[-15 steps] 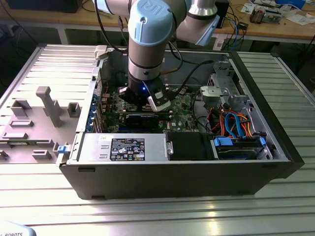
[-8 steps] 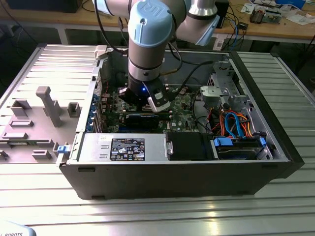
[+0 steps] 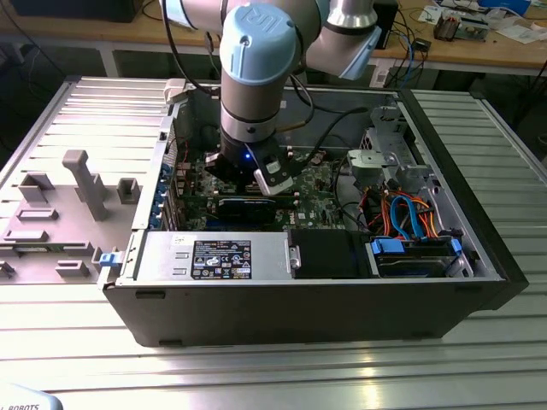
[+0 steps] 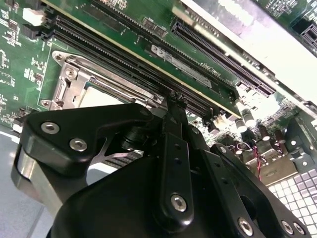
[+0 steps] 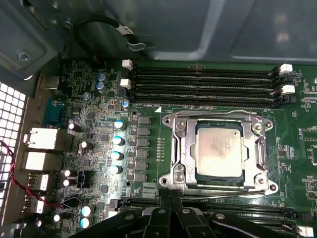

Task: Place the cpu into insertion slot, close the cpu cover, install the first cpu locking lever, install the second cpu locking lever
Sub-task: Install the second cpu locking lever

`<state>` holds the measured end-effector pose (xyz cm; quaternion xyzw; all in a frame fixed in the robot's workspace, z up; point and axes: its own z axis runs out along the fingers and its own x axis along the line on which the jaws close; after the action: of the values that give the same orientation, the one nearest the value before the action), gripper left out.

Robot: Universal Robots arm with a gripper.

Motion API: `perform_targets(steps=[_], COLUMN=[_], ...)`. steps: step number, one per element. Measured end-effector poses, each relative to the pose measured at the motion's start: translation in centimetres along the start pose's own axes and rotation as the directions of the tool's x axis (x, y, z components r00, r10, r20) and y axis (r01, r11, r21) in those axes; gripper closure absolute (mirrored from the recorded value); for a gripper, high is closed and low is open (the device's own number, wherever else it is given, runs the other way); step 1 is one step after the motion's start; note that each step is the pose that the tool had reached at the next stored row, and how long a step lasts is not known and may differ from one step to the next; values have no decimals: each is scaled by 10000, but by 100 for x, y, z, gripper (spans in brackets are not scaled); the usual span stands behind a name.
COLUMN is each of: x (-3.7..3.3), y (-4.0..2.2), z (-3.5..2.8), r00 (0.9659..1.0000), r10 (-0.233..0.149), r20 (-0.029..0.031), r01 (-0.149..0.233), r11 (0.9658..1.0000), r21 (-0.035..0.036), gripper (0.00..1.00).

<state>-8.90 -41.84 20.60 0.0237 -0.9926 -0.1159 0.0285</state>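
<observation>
Gripper (image 5: 171,210) beside covered cpu (image 5: 219,154)

The silver-tan cpu (image 5: 219,152) lies flat in the insertion slot (image 5: 191,153), just beside the black memory slots (image 5: 203,84); the silvery cpu cover (image 5: 179,148) frames it, closed down.

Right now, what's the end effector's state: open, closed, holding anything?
End effector: fingers together, closed, nothing visibly held; it sits beside the silvery metal cover frame lying flat over the silver-tan square chip.
</observation>
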Motion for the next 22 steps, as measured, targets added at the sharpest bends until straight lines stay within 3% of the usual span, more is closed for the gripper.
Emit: perform_targets(steps=[14,22], x=[31,28], y=[40,65], z=[47,86], r00=[10000,10000], r10=[4,-10], r20=[14,32], r01=[-4,11], r11=[9998,9992], r21=[-204,-400], gripper=[89,89])
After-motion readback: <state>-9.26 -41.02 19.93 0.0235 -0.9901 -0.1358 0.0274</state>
